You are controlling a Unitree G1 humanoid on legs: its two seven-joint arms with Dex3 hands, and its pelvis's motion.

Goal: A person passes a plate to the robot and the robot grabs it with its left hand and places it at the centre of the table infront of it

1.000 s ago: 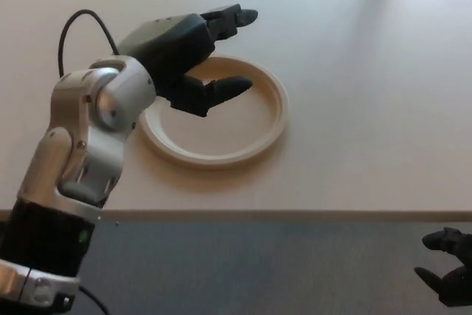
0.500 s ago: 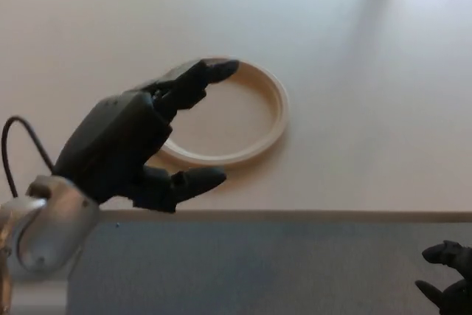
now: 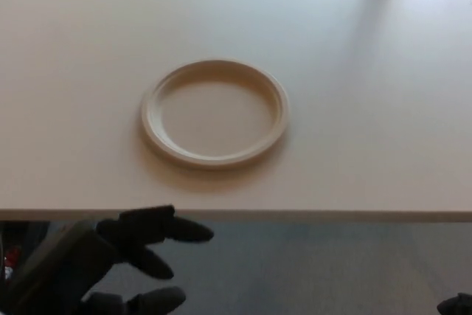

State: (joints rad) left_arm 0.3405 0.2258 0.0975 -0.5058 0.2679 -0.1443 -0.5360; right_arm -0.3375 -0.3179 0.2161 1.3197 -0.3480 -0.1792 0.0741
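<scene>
Plate (image 3: 214, 112): a round, cream-coloured plate with a raised rim is lying flat on the table, a little left of the picture's middle and well inside the near edge. Nothing is touching it and nothing is sitting in it.
Table (image 3: 354, 94): a pale, plain surface is filling the upper two thirds of the view; its near edge is running straight across the picture below the plate. A soft shadow band is crossing the far right part of the top.
Left hand (image 3: 110, 260): the black hand is showing at the lower left, below the table's edge and clear of the plate. Its thick fingers (image 3: 173, 228) are spreading apart and pointing to the right, grasping nothing; the hand is released.
Right hand (image 3: 457, 305): only a small dark tip is showing at the lower right corner. Too little of it is in view to tell how it is posed.
Floor (image 3: 317, 263): a grey, blurred surface is filling the strip beneath the table's edge.
Writing and marks: no brand, label or lettering is readable on the plate, the table or the hands.
Task thing's place: the plate is resting on the tabletop near its centre, apart from both hands.
</scene>
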